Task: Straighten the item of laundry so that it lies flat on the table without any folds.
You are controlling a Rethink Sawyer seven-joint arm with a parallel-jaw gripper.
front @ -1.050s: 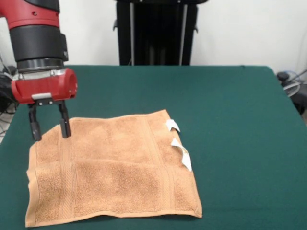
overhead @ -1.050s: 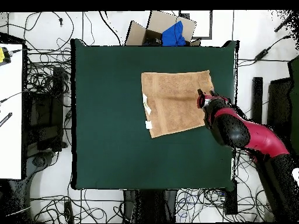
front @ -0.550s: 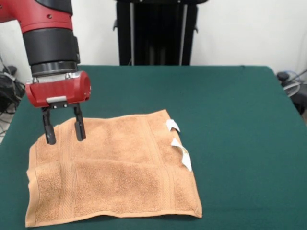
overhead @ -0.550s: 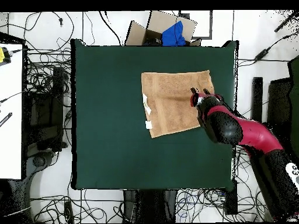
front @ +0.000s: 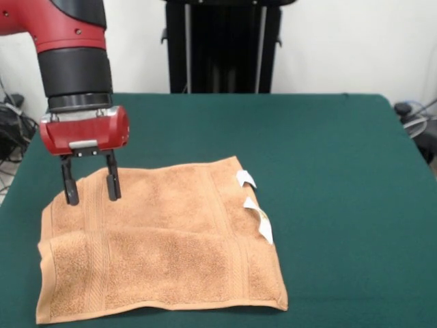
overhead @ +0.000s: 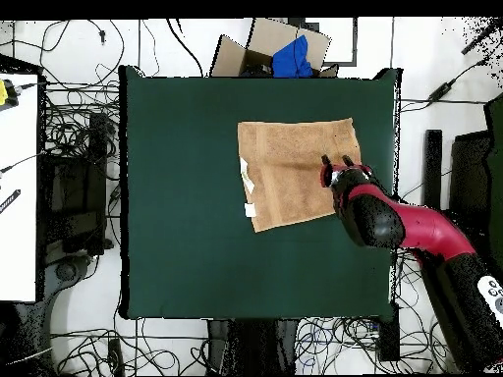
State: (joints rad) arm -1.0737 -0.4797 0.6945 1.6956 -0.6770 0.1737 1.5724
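Front view first: towel (front: pixel 160 239) lies on the table (front: pixel 328 150), toward its front-left part, folded over w/ a crease line running across the middle and white tags (front: pixel 254 208) on the right edge. My gripper (front: pixel 91 191) hangs over the towel's far-left corner area, fingers spread apart, nothing btwn them, tips well above the cloth; no contact.

Overhead view: towel (overhead: pixel 290 172) sits in the table's (overhead: pixel 187 245) upper-right part, gripper (overhead: pixel 336 164) over its right side, near the edge.

Step in hand, I'd judge: lining up a grasp on the top layer. Next move needs closing on one layer only, then lifting and drawing it clear so the fold opens flat.
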